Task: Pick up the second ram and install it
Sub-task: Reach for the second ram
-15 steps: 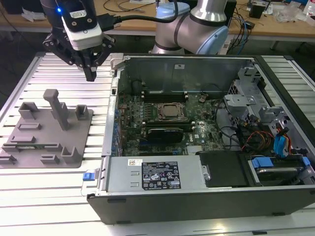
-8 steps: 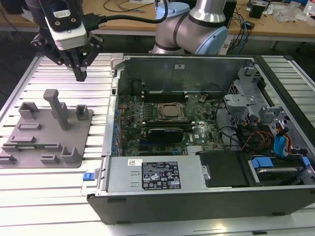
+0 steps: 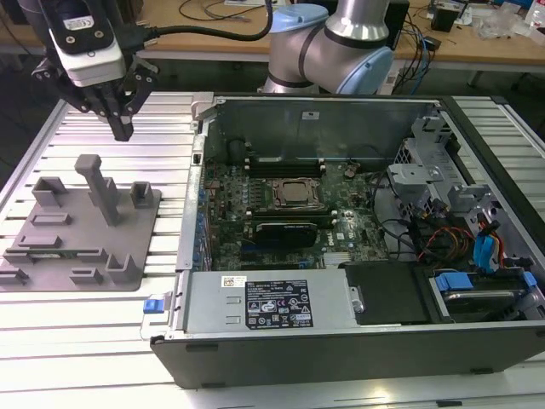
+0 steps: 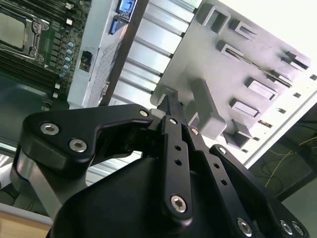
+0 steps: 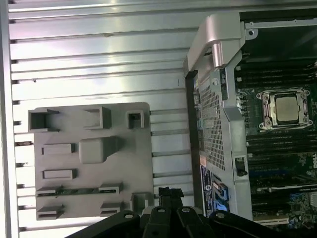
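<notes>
In the first wrist view we see the second ram [image 5: 79,190], a thin dark-green strip, lying in the grey fixture tray [image 5: 89,168], near the gripper [image 5: 166,193]. In the exterior view, the gripper hangs above the tray's far side, pinched together and empty.

Second ram [image 5: 74,190] — ends hidden in tray [image 5: 130,161]

Second ram [image 5: 74,190] in fixture tray [image 3: 81,223] on table [image 3: 77,341], at exterior view's left of computer case [image 3: 341,354].

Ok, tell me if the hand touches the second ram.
Apart. In the first wrist view the hand sits off the tray, clear of the second ram.
</notes>
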`<state>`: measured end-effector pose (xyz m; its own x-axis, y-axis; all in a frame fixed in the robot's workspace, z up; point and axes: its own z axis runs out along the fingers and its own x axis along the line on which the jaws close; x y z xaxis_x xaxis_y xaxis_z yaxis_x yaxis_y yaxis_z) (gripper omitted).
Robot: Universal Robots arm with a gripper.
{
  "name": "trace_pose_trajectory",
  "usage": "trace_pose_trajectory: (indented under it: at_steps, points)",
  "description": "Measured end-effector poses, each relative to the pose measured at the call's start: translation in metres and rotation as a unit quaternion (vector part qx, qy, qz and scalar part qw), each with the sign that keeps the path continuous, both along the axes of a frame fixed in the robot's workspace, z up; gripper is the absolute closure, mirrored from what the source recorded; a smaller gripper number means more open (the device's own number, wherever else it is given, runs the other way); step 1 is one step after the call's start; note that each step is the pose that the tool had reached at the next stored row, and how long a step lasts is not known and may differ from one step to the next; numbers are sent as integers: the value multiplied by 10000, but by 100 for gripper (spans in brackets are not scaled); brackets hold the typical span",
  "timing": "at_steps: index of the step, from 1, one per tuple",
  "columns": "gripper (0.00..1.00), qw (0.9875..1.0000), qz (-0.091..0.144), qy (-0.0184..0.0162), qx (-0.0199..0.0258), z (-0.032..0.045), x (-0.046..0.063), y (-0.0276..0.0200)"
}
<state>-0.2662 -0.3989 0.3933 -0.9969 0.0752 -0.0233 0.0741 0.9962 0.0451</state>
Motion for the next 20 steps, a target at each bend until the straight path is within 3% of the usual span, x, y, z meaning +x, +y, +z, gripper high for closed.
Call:
trace_pose_trajectory:
  at_steps: [9,20]
  points:
    - [92,10000,0,0,0,-1,-235,0]
    - [92,10000,0,-1,0,-11,-704,0]
